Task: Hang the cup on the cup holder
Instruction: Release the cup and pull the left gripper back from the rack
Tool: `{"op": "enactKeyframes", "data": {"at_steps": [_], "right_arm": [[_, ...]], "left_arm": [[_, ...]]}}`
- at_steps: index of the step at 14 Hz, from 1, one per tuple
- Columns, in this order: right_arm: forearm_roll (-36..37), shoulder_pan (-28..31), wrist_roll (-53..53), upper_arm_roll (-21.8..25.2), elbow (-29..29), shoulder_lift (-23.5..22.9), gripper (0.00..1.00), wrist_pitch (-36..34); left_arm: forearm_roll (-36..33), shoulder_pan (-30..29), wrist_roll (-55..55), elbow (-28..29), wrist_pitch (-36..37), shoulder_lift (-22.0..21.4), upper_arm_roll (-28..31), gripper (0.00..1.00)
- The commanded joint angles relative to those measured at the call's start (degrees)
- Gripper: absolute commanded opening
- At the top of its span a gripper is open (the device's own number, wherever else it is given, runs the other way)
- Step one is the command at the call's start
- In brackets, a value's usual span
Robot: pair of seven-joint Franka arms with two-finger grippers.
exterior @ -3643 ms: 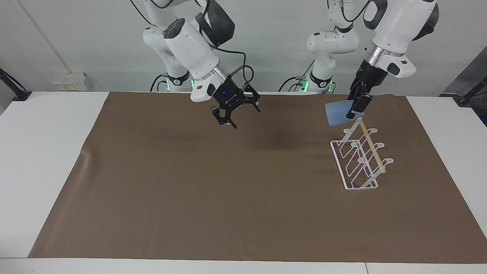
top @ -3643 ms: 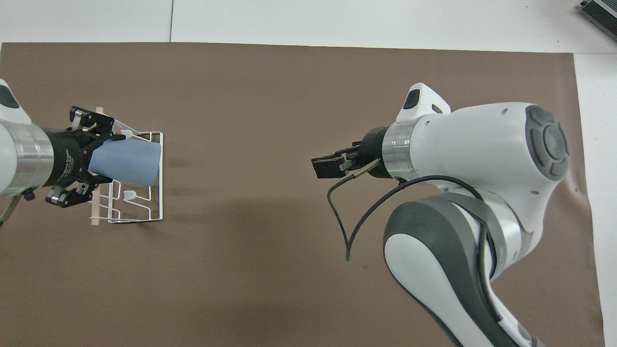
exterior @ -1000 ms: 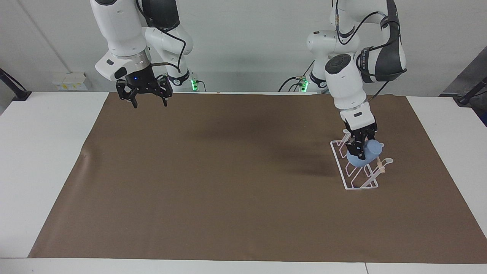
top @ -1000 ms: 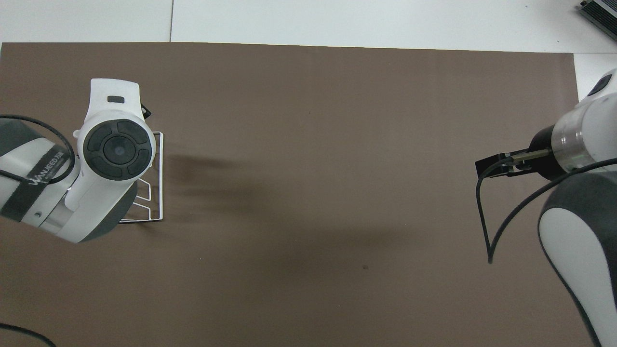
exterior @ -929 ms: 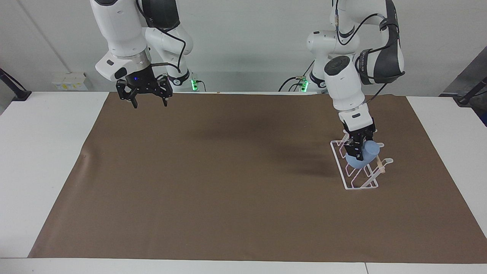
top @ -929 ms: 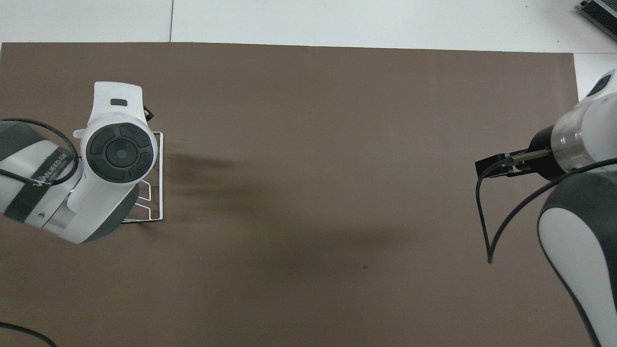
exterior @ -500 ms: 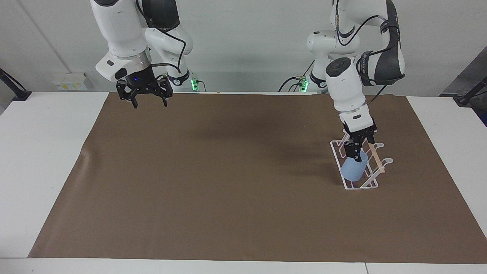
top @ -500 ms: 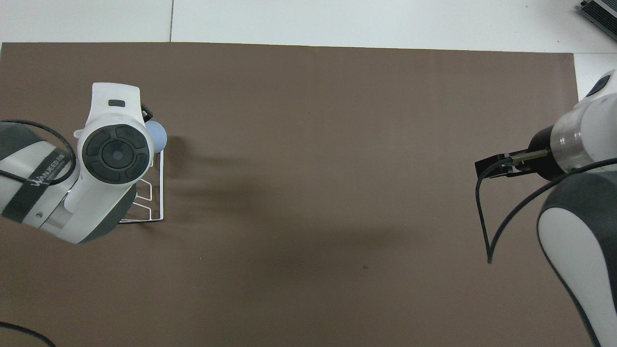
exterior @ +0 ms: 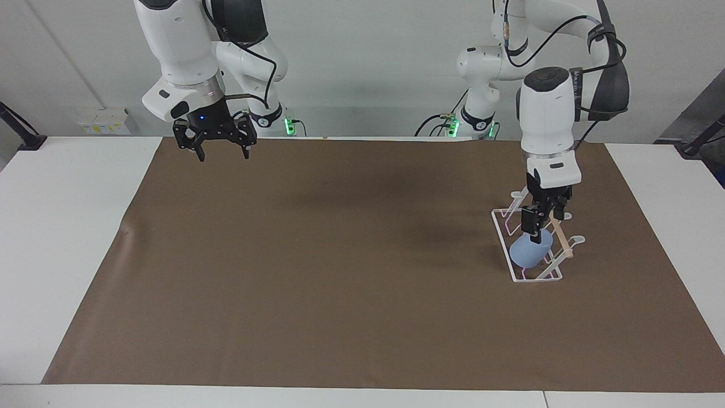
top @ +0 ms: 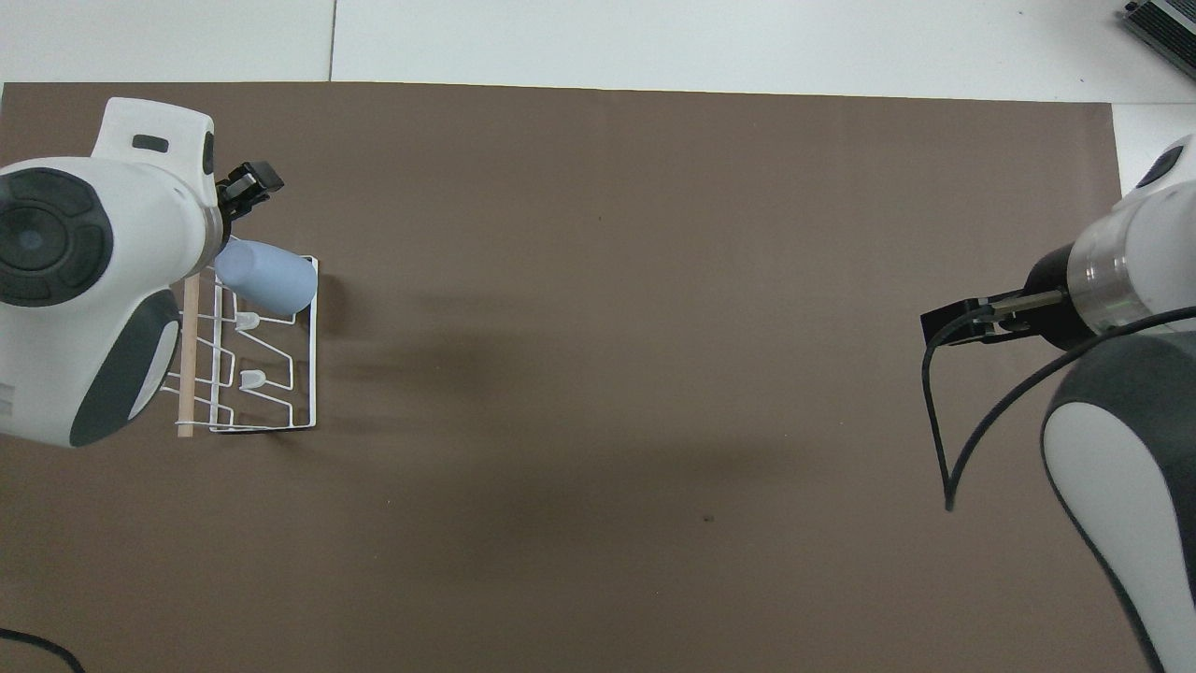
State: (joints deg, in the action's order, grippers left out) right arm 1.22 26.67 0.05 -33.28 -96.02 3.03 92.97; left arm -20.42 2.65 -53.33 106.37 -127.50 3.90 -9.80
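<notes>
Cup [exterior: 531, 252] is lying tilted on the cup holder [exterior: 529, 276] in the facing view, at the end of the rack farther from the robots, resting against the slanted white prongs below the wooden rod [exterior: 562, 237]. Left gripper [exterior: 542, 222] is hanging just above the cup with its fingers spread and gripping nothing; whether a fingertip is grazing the cup cannot be told. Rack is sitting on the brown mat [exterior: 340, 272] toward the left arm's end of the table. Right gripper [exterior: 214, 148] is waiting in the air over the mat's edge at the right arm's end, its fingers spread wide and empty.

Overhead, the cup [top: 266, 277] is showing on the rack's [top: 312, 374] end farther from the robots, its open mouth pointing toward the middle of the mat [top: 654, 327]. Left gripper [top: 245, 187] is peeking out from under the white wrist, over the mat beside the rack. Right gripper [top: 953, 322] is showing edge-on, and its fingers cannot be judged from this angle.
</notes>
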Motion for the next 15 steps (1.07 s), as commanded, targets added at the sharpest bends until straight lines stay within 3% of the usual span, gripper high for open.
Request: {"op": "enactKeyframes", "data": {"at_steps": [1, 7, 11, 15], "right_arm": [[-1.0, 0.8, -1.7, 0.0, -0.7, 0.8, 1.0, -0.3], [-1.0, 0.8, -1.7, 0.2, -0.7, 0.8, 1.0, -0.3], [-1.0, 0.8, -1.8, 0.4, -0.7, 0.8, 1.0, -0.3], [-1.0, 0.8, -1.8, 0.5, -0.7, 0.8, 1.0, -0.3]], "left_arm": [[6.9, -1.2, 14.6, -2.5, 5.0, -0.8, -0.1, 1.0], [12.7, -5.4, 38.1, -12.0, 26.2, -1.1, -0.6, 1.0], [17.5, -6.9, 46.3, -12.3, 33.7, -4.1, 0.1, 1.0], [17.8, -7.2, 52.1, -12.9, 40.6, -5.3, 0.6, 1.0]]}}
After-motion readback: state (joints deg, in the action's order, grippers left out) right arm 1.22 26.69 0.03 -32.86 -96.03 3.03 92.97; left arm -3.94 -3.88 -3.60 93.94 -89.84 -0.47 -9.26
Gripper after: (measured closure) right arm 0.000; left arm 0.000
